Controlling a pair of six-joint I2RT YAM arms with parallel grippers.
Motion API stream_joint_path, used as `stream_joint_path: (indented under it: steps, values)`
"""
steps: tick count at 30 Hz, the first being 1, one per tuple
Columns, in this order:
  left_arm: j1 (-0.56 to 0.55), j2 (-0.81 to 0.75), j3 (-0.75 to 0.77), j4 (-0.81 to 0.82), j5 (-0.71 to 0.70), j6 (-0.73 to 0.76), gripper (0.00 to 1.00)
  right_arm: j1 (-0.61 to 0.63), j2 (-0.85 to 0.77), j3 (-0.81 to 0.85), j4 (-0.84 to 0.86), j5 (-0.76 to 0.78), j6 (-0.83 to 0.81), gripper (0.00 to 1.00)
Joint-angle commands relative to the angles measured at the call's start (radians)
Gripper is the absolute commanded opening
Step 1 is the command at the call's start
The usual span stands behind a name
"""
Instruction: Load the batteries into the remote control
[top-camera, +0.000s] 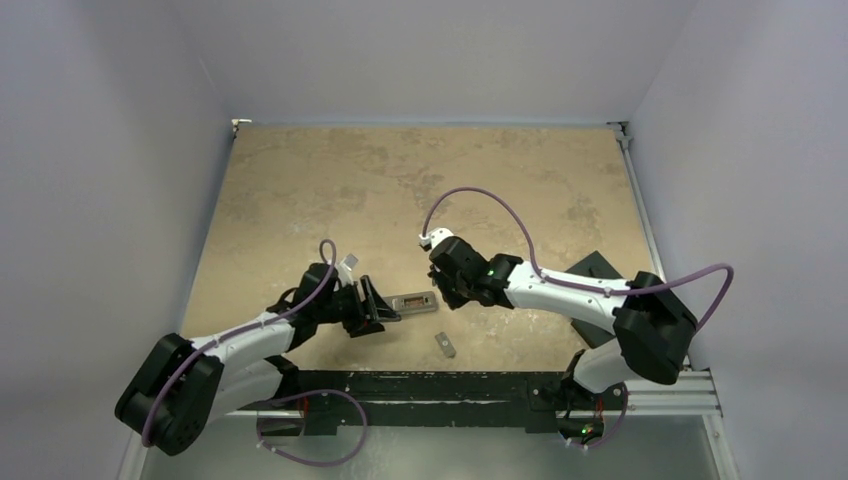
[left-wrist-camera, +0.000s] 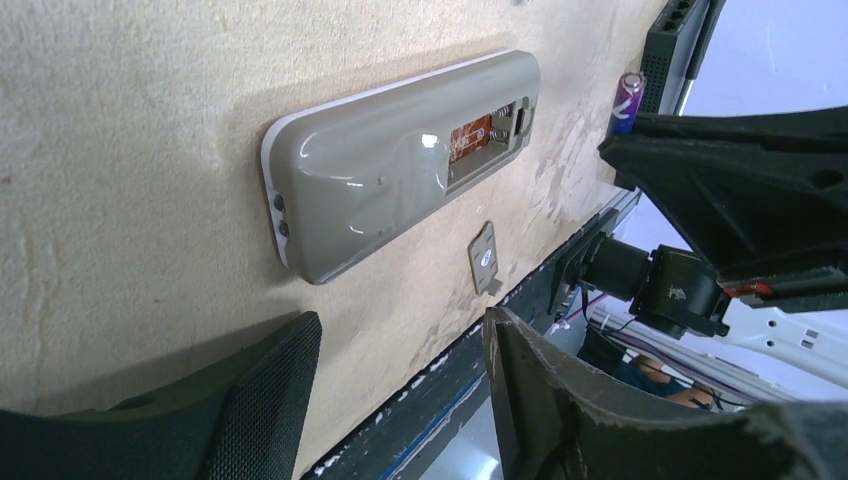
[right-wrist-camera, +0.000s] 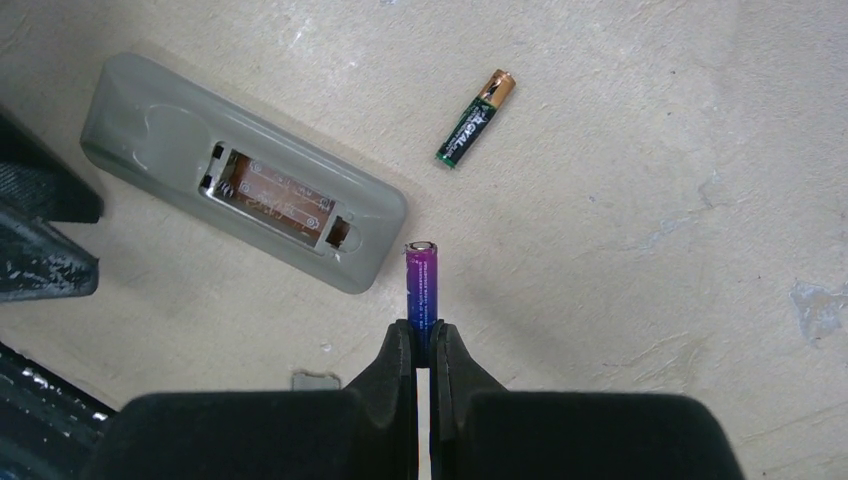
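The left claw (left-wrist-camera: 400, 322), jaws spread and empty, sits beside the slim grey-backed remote control (right-wrist-camera: 245, 170), which lies face down on the tan table (top-camera: 400, 180) with its recess uncovered. The right claw (right-wrist-camera: 421, 338) pinches the purple cylindrical battery (right-wrist-camera: 421, 280) just beside the remote's end. The dark brassy-tipped battery (right-wrist-camera: 476, 118) lies apart, its label unreadable.

lower end of your purple battery (right-wrist-camera: 421, 280) buried in the right gripper (right-wrist-camera: 421, 328), grey cover (right-wrist-camera: 315, 379) mostly hidden behind it
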Motion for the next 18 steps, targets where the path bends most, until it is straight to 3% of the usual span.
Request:
stream_joint_path:
  steps: [1, 18]
  values:
    - [-0.005, 0.045, -0.002, 0.111, 0.007, -0.013, 0.60, -0.001, -0.036, 0.032, -0.017, -0.045, -0.057, 0.00]
    - [-0.005, 0.190, 0.072, 0.158, -0.064, 0.054, 0.60, 0.134, -0.008, 0.093, -0.034, -0.018, -0.234, 0.00]
